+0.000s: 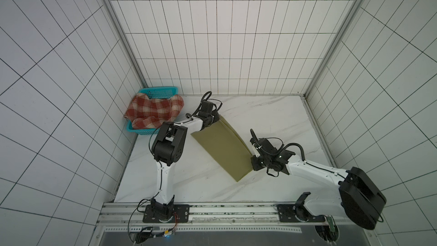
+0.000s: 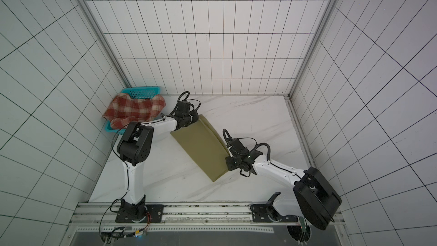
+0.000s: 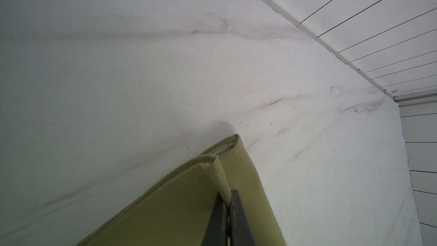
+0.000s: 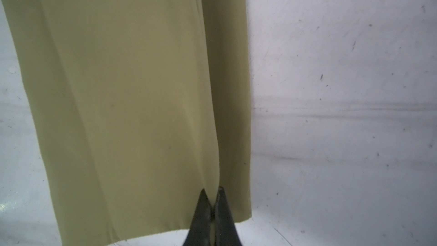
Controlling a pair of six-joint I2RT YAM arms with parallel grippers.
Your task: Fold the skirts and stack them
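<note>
The left gripper is pressed together on a hemmed corner of the olive skirt. The right gripper likewise pinches the cloth at the opposite end. The skirt lies as a long strip on the counter. Its long axis runs from the end near the teal basket to the end well away from it. The left gripper holds the basket end and the right gripper the far end. Both seem to grip the long edge facing away from the basket, so the rest of the cloth lies basket-ward of the grippers. Any fold would likely carry that edge that way. There are two skirts. The plaid skirt sits bunched in the single basket, draped over its rim.
</note>
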